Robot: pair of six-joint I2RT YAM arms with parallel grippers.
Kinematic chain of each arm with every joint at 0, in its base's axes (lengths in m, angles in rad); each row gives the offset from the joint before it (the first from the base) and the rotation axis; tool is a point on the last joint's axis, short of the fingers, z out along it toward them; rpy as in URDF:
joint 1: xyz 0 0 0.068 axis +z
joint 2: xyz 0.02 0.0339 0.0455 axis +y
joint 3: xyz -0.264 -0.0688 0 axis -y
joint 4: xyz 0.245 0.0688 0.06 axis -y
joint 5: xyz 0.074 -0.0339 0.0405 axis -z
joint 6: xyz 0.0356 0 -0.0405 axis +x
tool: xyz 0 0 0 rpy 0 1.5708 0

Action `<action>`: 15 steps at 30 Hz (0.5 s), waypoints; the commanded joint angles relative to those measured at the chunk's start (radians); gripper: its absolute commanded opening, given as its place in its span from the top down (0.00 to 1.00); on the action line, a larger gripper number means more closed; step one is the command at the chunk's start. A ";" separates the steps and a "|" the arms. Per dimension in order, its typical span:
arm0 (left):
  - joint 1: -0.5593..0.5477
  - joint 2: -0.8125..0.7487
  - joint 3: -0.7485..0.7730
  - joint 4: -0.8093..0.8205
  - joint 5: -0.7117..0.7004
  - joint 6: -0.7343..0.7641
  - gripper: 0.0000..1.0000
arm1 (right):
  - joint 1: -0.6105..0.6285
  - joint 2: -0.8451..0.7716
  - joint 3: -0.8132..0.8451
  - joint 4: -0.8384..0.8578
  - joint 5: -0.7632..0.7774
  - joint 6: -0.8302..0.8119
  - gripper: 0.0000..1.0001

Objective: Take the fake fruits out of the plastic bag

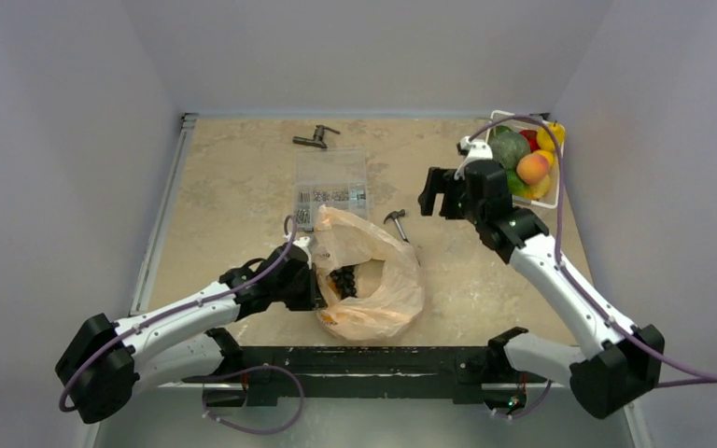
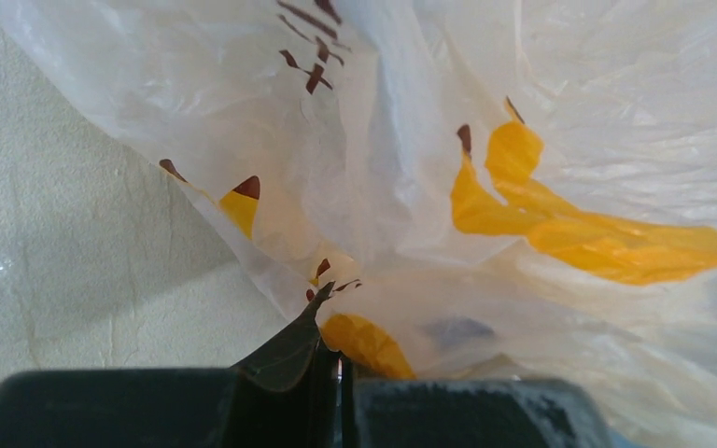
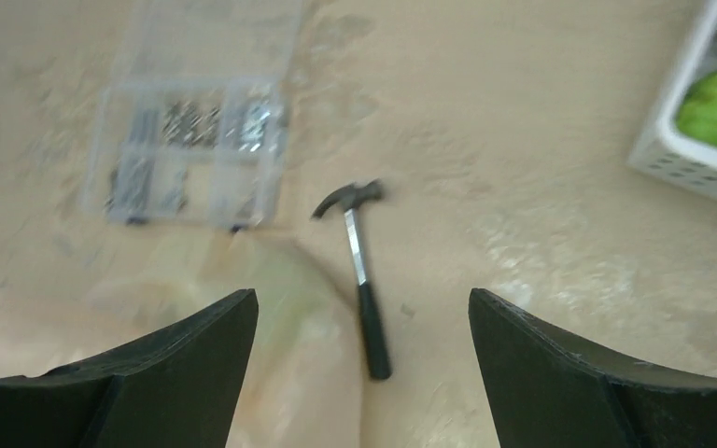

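Though indistinct overhead, bag's [image 2: 401, 121] yellow print [image 2: 607, 247]

Bag [image 1: 385, 301] mouth shows black, lumpy contents. Right wrist view's smeared: parts box [image 3: 191, 154] a blur, basket [image 3: 674, 157] chopped by the edge.

Soft, even light filled the overhead view, shadows faint. The right wrist view was blurred, worst toward 10 o'clock at the parts box [image 3: 191, 154]. Light glowed through the plastic bag [image 2: 411, 140]; the left end effector [image 2: 339, 392] sat dark, unfocused at 6 o'clock.
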 commanded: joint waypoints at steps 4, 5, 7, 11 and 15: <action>-0.004 0.069 -0.014 0.121 0.009 -0.020 1.00 | 0.328 -0.259 -0.201 0.072 -0.153 0.054 0.17; -0.005 0.069 -0.014 0.122 0.009 -0.021 1.00 | 0.380 -0.268 -0.238 0.120 -0.153 0.076 0.18; -0.005 0.069 -0.018 0.127 0.004 -0.025 1.00 | 0.474 -0.261 -0.312 0.219 -0.152 0.127 0.22; -0.005 0.071 -0.022 0.118 0.005 -0.040 1.00 | 0.645 -0.125 -0.355 0.368 -0.087 0.165 0.31; -0.005 0.079 -0.043 0.140 0.003 -0.057 1.00 | 0.748 0.079 -0.286 0.409 0.068 0.125 0.40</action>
